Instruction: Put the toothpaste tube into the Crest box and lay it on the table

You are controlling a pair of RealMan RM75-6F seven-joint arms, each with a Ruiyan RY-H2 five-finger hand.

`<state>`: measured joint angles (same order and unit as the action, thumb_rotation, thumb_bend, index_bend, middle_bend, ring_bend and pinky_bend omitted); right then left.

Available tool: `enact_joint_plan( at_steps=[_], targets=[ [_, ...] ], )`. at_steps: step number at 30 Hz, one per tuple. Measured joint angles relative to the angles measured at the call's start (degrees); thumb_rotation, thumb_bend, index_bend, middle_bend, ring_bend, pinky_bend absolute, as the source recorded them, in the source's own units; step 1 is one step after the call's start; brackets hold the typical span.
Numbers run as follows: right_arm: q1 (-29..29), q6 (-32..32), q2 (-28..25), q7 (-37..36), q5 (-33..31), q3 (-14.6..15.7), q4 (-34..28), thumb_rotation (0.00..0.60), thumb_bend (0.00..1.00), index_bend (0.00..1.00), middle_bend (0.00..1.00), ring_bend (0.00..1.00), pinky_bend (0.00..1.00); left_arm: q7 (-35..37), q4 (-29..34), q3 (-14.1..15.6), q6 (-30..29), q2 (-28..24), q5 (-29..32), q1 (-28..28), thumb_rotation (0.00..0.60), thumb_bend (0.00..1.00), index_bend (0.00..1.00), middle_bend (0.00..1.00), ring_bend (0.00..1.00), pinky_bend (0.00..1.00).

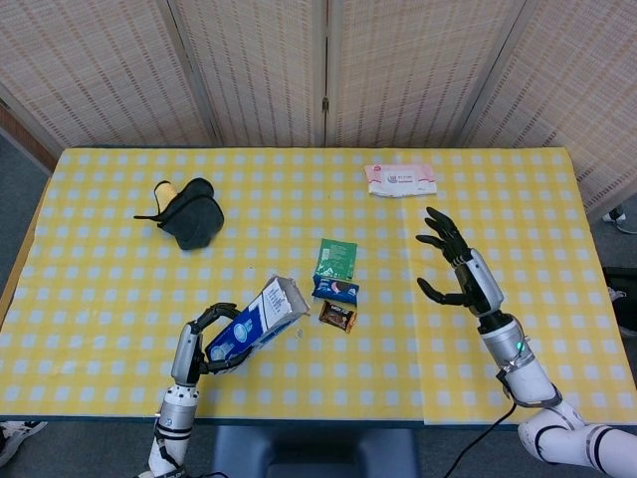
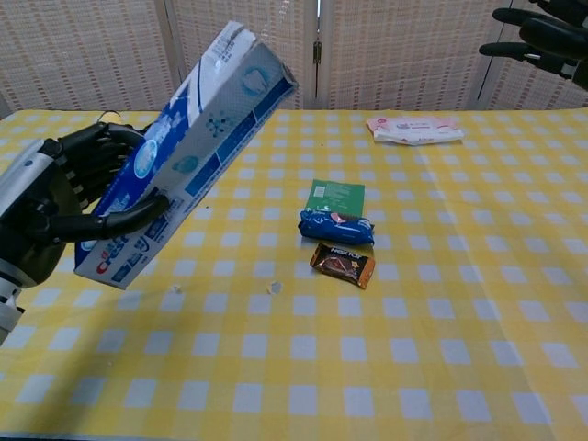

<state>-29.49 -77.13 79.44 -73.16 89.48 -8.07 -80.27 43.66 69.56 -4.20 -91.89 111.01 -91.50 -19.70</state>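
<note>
Table [image 1: 119,289] w/ yellow-and-white checked cloth fills most of the head view. Behind it: folding screen [image 1: 328,70] of woven wicker-look panels in pale frames, hinge visible at centre seam. Grey floor [image 1: 18,189] at left & right of table. White cable plug [image 1: 614,216] on floor far right. Light even, soft shadows.

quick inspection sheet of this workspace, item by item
surface: table in yellow-and-white checked cloth
job's things: Crest box tilted, off the table; toothpaste tube not visible
clutter: black pouch, pink wipes pack, green packet, blue snack pack, brown snack bar
hands: left hand grips the box's lower end; right hand raised, fingers spread, holding nothing
cables: black cable by the right arm
surroundings: woven screen panels behind
</note>
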Motion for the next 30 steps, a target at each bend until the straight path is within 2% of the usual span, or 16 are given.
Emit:
enact_joint_plan(
  at_steps=[8,15,24,30],
  targets=[
    [0.2,-0.2,-0.4,-0.3,0.3,0.0,0.1,0.6,0.37,0.0,0.0,0.02,0.15,-0.9,-6.8,3.1,0.9,-0.6,-1.4,0.9,0.6,0.3,0.59,0.6,0.43,0.33],
    [0.3,0.0,-0.5,-0.7,0.2,-0.1,0.5,0.6,0.37,0.0,0.0,0.02,0.16,-1.8,-17.3,6.9,2.4,-0.6,-3.7,1.5,0.6,0.3,0.59,0.6,0.43,0.33],
    [0.1,0.6,-0.2,-0.3,0.4,0.0,0.8,0.6,0.37,0.0,0.0,0.02,0.16,-1.9,-27.8,9.5,3.0,1.6,-6.8,0.8,0.6,0.3,0.59,0.6,0.43,0.32],
    [-0.2,1.1,0.5,-1.1,0.2,0.0,1.5,0.6,0.37,0.0,0.0,0.02,0.16,-1.3,-30.9,10.3,6.0,2.6,-7.3,-0.8,0.6,0.31,0.59,0.61,0.43,0.31]
  ],
)
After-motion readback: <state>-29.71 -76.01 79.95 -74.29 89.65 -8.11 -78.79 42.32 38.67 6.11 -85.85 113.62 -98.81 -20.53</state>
